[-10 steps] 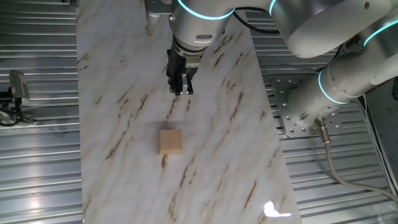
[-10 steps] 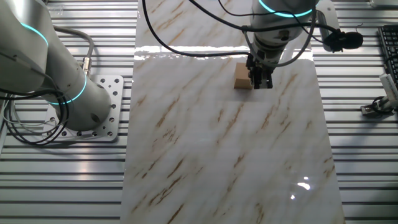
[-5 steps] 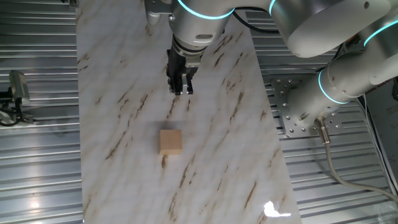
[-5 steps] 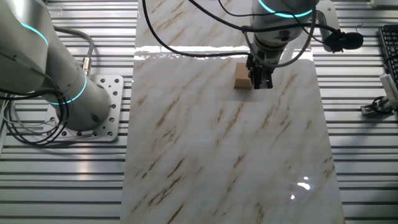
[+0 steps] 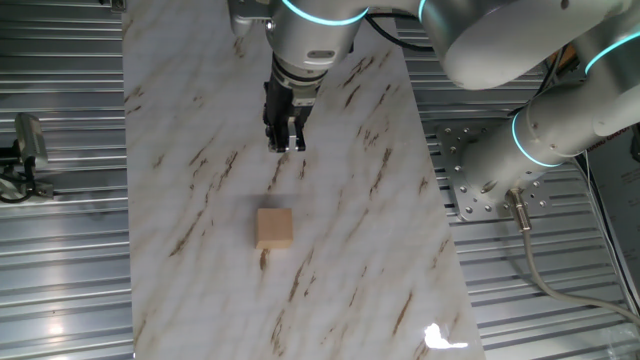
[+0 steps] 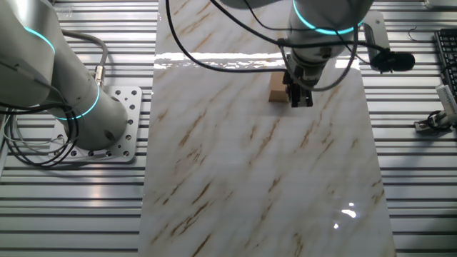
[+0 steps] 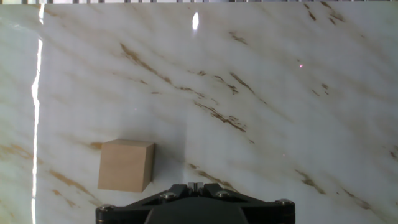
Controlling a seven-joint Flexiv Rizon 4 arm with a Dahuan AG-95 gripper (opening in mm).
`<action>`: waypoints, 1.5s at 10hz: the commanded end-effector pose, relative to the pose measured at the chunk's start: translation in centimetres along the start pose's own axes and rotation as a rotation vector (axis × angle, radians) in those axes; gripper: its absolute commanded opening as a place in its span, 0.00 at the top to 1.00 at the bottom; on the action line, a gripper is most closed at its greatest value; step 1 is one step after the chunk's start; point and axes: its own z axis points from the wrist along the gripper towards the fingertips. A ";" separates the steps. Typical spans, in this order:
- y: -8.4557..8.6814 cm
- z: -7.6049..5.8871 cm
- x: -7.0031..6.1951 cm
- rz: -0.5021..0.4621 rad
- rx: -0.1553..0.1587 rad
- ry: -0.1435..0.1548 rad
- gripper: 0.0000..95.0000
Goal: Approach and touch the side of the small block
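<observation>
The small block (image 5: 274, 227) is a plain tan cube resting on the marble board (image 5: 190, 120). My gripper (image 5: 285, 143) hangs above the board, well beyond the block in this fixed view, with its dark fingers pressed together and nothing between them. In the other fixed view the gripper (image 6: 298, 100) stands just right of the block (image 6: 277, 91), partly covering it. In the hand view the block (image 7: 125, 165) lies at lower left, left of the shut gripper (image 7: 194, 185) at the bottom edge.
The marble board lies on a ribbed metal table (image 5: 60, 250). The arm's white base (image 6: 78, 107) and bolt plate (image 6: 128, 128) stand left of the board. A black clamp (image 5: 25, 150) sits at the far left. A keyboard edge (image 6: 448, 50) is at right.
My gripper has shifted slightly to the left in the first fixed view and the wrist has turned a little. The block has not moved.
</observation>
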 end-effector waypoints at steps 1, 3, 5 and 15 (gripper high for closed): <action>-0.1 0.6 0.1 -0.005 -0.009 -0.008 1.00; -0.2 1.2 0.0 -0.006 -0.019 -0.019 1.00; -0.3 1.6 0.0 -0.004 -0.031 -0.024 1.00; -0.5 3.8 -0.1 0.002 -0.067 -0.059 1.00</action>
